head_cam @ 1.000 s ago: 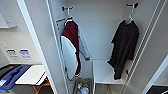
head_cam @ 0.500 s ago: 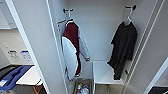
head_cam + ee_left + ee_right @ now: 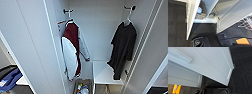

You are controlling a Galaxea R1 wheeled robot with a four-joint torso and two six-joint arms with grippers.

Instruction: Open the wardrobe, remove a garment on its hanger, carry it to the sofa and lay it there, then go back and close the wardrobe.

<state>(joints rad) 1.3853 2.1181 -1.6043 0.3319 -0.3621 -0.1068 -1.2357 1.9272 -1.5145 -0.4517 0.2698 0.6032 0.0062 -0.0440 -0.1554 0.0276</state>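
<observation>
The wardrobe [image 3: 100, 30] stands open in front of me in the head view, both white doors swung wide. The garment [image 3: 123, 47], a loose black shirt, hangs inside on the right. Its pale hanger [image 3: 128, 19] is hooked over a dark wall hook [image 3: 130, 8]. A maroon jacket with white sleeves [image 3: 72, 47] hangs on the left from its own hook. In the left wrist view the wardrobe's base [image 3: 205, 20] meets dark carpet. The right wrist view looks along a white door [image 3: 209, 65] with its handle [image 3: 179, 55].
A low white shelf [image 3: 105, 73] sits under the black shirt. A woven basket [image 3: 82, 87] with items in it stands on the wardrobe floor beside the shelf. The open doors [image 3: 30, 50] flank the opening. Something blue [image 3: 10, 78] lies on a surface at the far left.
The left door has swung wider open. Both garments hang where they were.
</observation>
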